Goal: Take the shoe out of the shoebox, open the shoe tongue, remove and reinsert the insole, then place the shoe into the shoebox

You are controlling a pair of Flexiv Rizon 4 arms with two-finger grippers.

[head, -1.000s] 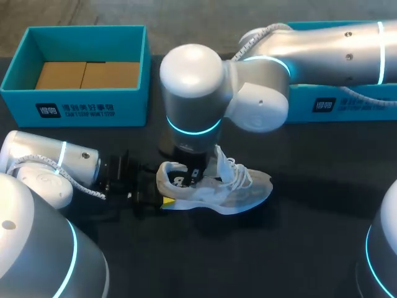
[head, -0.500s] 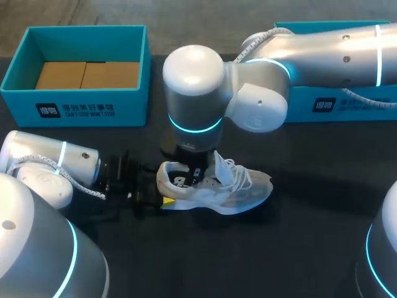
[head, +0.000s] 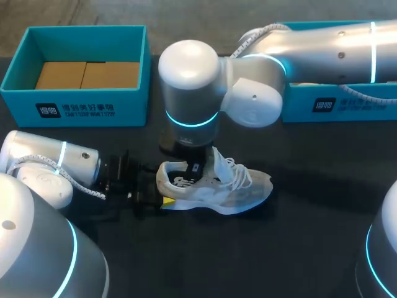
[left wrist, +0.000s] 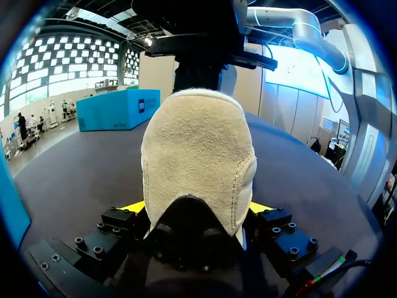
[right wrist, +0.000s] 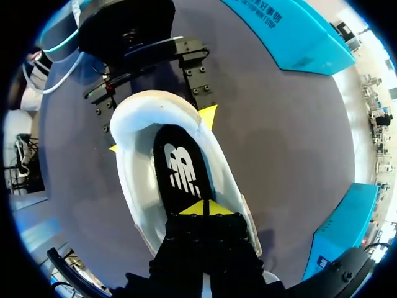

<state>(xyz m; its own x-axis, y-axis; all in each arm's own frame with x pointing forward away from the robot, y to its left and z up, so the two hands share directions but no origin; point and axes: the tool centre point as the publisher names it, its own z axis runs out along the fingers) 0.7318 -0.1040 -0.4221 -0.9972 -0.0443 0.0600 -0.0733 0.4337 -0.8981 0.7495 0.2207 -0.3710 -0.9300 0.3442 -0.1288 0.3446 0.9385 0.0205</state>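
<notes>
A pale grey and white shoe (head: 236, 189) lies on the dark table, toe to the right, its tongue and laces pulled up. My left gripper (head: 162, 200) lies low at the heel. In the left wrist view its yellow fingertips (left wrist: 133, 207) press both sides of the heel (left wrist: 198, 149). My right gripper (head: 193, 172) points straight down into the shoe's mouth. In the right wrist view its tips (right wrist: 203, 209) are together on the black insole (right wrist: 180, 167), which lies inside the shoe (right wrist: 133, 155). An open teal shoebox (head: 74, 102) stands at the back left.
Brown cardboard (head: 87, 74) lies in the back-left box. A second teal box (head: 335, 102) stands at the back right, partly hidden by my right arm. Bare dark table stretches in front of the shoe and to its right.
My right arm's wrist has shifted slightly to the left above the shoe. The shoe and my left gripper have stayed where they were.
</notes>
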